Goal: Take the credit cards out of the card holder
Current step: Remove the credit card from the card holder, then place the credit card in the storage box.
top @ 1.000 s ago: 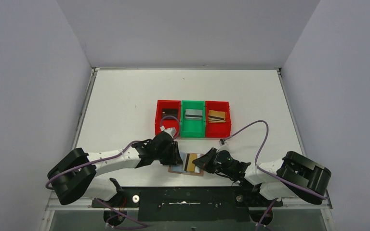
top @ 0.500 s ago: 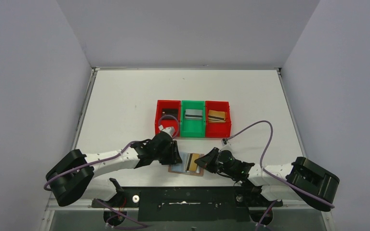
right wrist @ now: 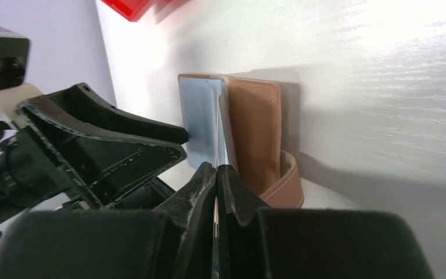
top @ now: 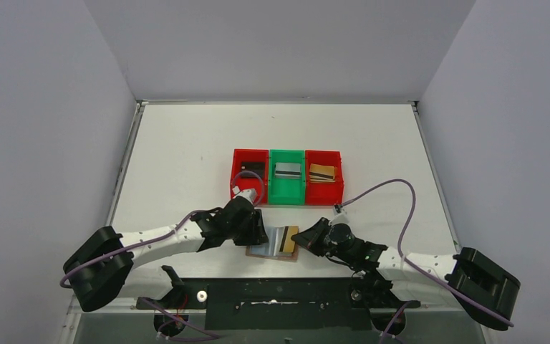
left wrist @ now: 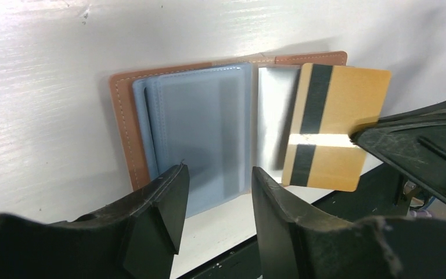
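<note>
The card holder point(top: 268, 249) lies open near the table's front edge, tan-brown leather with grey-blue pockets point(left wrist: 197, 122). A gold-tan credit card point(left wrist: 337, 128) with a black stripe sticks out past its right side. My right gripper point(top: 305, 239) is shut on that card's right edge, and in the right wrist view the card shows only as a thin edge between the shut jaws point(right wrist: 216, 170). My left gripper point(left wrist: 218, 174) presses its open fingertips on the holder's left half, nothing between its fingers. Other credit cards lie in the bins.
Three joined bins stand behind the holder: a red one point(top: 238, 176) with a black card, a green one point(top: 287, 192) with a silver-grey card, and a red one point(top: 339, 178) with a gold card. The dark front rail runs just below the holder.
My left jaws have shifted slightly left with the holder. The right arm's rear links have swung out to the right while its gripper stayed shut on the gold card.
</note>
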